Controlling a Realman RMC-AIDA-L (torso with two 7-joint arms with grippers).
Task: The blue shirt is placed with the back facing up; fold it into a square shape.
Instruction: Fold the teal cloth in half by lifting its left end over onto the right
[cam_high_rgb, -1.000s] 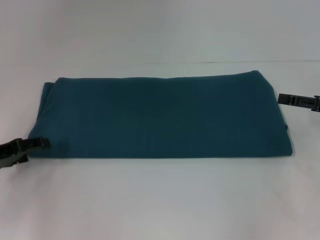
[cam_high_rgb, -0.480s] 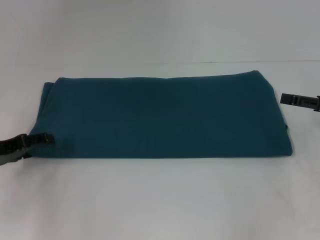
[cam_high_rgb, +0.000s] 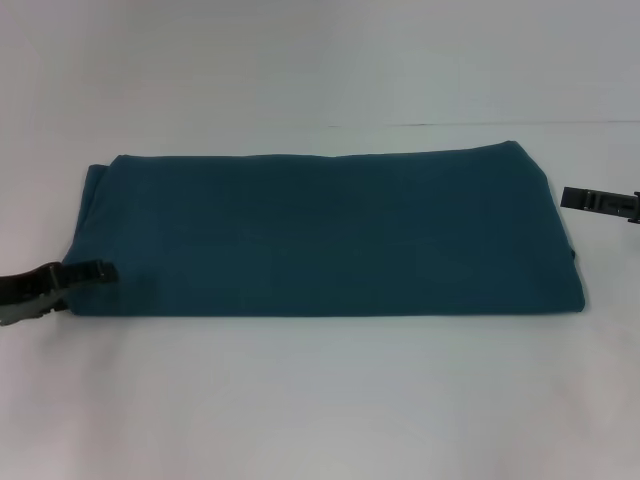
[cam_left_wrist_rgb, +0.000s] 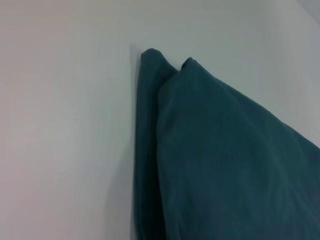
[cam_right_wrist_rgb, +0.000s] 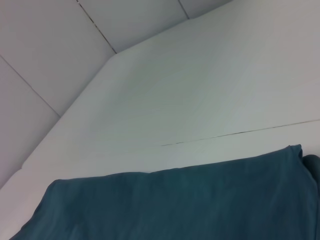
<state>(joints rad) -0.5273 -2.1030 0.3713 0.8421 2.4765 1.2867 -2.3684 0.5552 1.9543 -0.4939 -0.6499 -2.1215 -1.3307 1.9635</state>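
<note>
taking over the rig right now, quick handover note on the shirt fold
Left gripper: at the near left corner of the blue shirt, tip over the cloth edge.
Right gripper: beside the shirt's right edge, apart from the cloth.
Shirt: lies flat on the white table, plain side up, already folded into a long rectangle, layers showing at its left end.
Left to do: fold it across its length to make a square.

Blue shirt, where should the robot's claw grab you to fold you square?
Probably the blue shirt is best pinched at its short left end, near corner, coming in from the left. It lies as a long flat band, and the left claw is already there.
</note>
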